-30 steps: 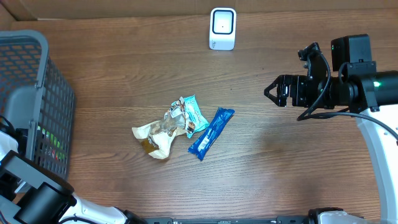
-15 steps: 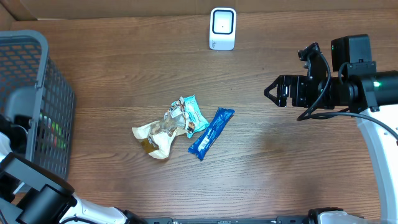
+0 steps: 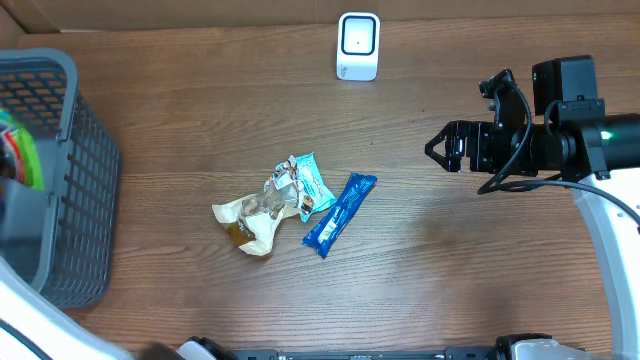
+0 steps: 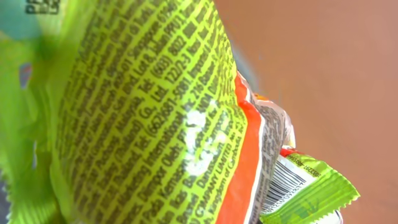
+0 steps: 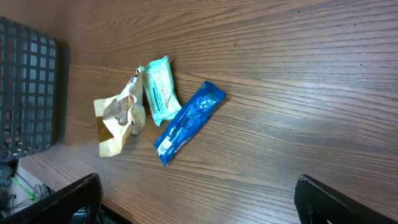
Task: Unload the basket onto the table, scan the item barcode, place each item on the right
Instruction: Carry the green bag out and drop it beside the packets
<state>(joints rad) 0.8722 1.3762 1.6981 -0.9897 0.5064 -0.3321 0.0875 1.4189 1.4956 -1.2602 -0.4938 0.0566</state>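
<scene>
A lime-green and orange snack packet (image 4: 149, 118) fills the left wrist view, and a barcode (image 4: 283, 183) shows on the green packet end at the lower right. Overhead, the same green packet (image 3: 18, 148) hangs blurred over the grey basket (image 3: 75, 100) at the far left. My left gripper is shut on it, its fingers hidden behind the wrapper. The white scanner (image 3: 358, 46) stands at the back middle of the table. My right gripper (image 3: 440, 147) hovers open at the right, holding nothing; its fingers (image 5: 68, 199) frame bare wood.
In the table's middle lie a crumpled tan wrapper (image 3: 250, 215), a teal packet (image 3: 312, 185) and a blue bar (image 3: 340, 213), also seen as the blue bar (image 5: 186, 121) in the right wrist view. The basket wall (image 5: 28, 93) shows there too.
My left gripper has shut on the green packet and lifted it out of the basket, toward the camera. The right arm has not moved.
</scene>
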